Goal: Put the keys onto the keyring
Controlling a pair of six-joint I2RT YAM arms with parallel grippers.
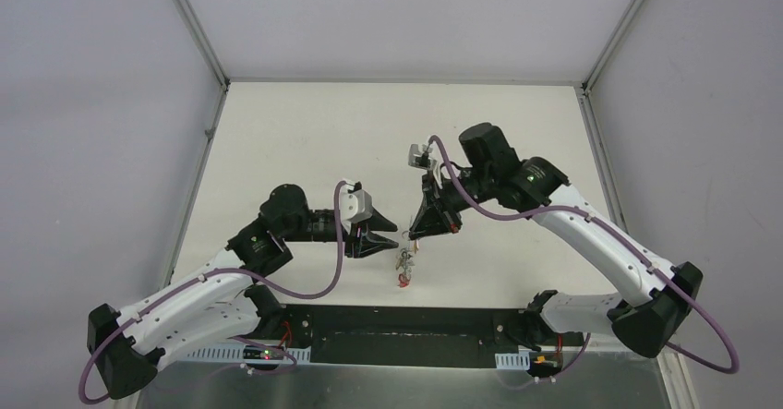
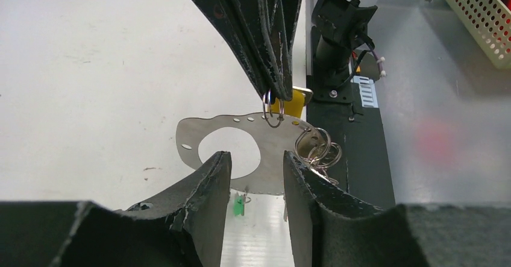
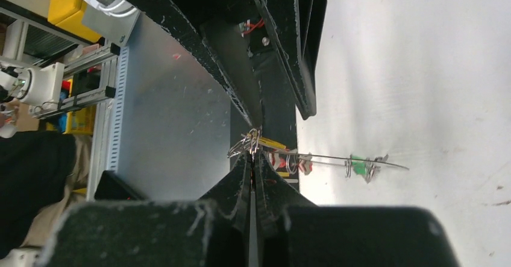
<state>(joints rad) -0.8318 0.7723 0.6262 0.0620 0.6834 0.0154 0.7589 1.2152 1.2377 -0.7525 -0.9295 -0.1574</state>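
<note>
The keyring (image 2: 277,152) is a thin flat grey metal loop with an oval hole, hanging in the air between the two grippers. In the right wrist view it shows edge-on (image 3: 337,160). My right gripper (image 3: 253,153) is shut on a small tag ring (image 2: 272,114) threaded through the keyring's edge, next to a yellow tag (image 2: 291,103). Several keys (image 2: 319,149) hang on the keyring in a bunch, with a green tag (image 2: 239,205) and a red tag (image 1: 403,282) below. My left gripper (image 2: 256,158) is open, its fingertips still short of the keyring's near edge.
The black base strip (image 1: 406,321) runs along the table's near edge. The right arm's base (image 2: 340,32) stands behind. A yellow basket (image 2: 482,20) sits off the table. Metal frame posts (image 1: 198,35) stand at the far corners.
</note>
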